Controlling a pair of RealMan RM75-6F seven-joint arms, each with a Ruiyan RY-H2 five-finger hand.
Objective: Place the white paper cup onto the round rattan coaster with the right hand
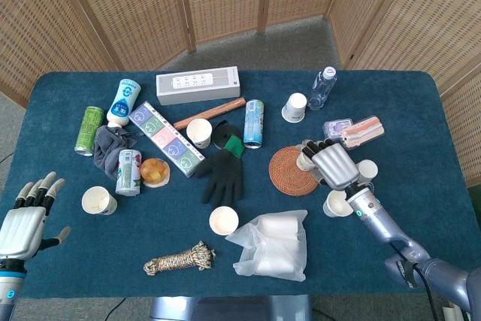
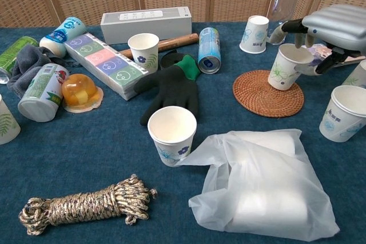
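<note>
The right hand (image 2: 334,27) is opening to release the white paper cup (image 2: 287,67), its fingers off the wall, and the cup stays tilted against the thumb, its mouth leaning toward the hand while its base sits over the near-hand edge of the round rattan coaster (image 2: 268,93). In the head view the same cup (image 1: 305,160) shows just under the fingertips at the coaster's (image 1: 291,171) border. The main risk is a release from this lean: a light, empty cup let go off-level would likely topple or roll off the rim onto the blue table (image 2: 86,147) instead of standing. A second risk is placement too close to the hand's side, leaving the base half off the coaster. Squeezing again to correct the tilt could crumple the thin wall. Nearby clutter matters too (another paper cup (image 2: 341,112) stands just below the wrist, and a water bottle (image 2: 283,1) beyond the fingers), so a wide withdrawal could knock either. The left hand (image 1: 24,219) rests spread and holds nothing, well apart from all this.
</note>
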